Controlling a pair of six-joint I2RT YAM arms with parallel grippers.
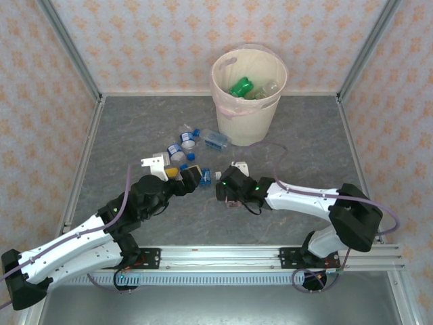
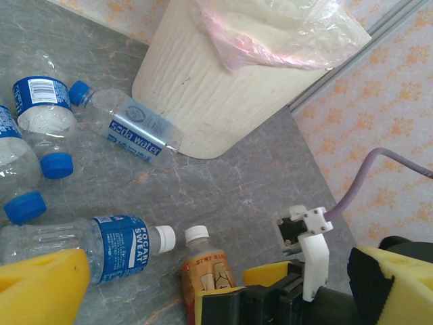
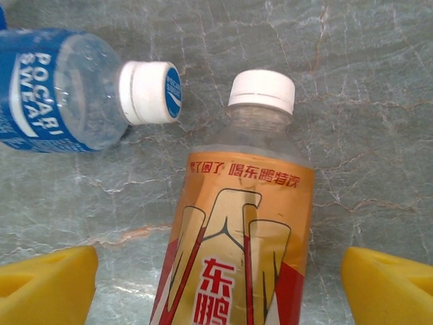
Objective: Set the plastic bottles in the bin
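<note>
An orange-red bottle [image 3: 237, 230] with a white cap lies on the grey table, and my right gripper [image 3: 220, 291] stands open astride it, with a gap on each side of the label. A Pocari Sweat bottle [image 3: 57, 91] lies just left of it, cap toward it. My left gripper [image 2: 223, 298] is open wide to the left of that spot, looking at the same two bottles [image 2: 111, 247]. Several more clear, blue-capped plastic bottles [image 1: 189, 142] lie between the grippers and the bin [image 1: 247, 101]. A green bottle [image 1: 241, 87] and clear ones lie inside the bin.
A soda water bottle [image 2: 132, 125] lies against the bin's foot. Metal frame posts [image 1: 84, 74] and patterned walls close in the table on three sides. The two grippers [image 1: 193, 177] [image 1: 226, 189] sit close together at mid-table.
</note>
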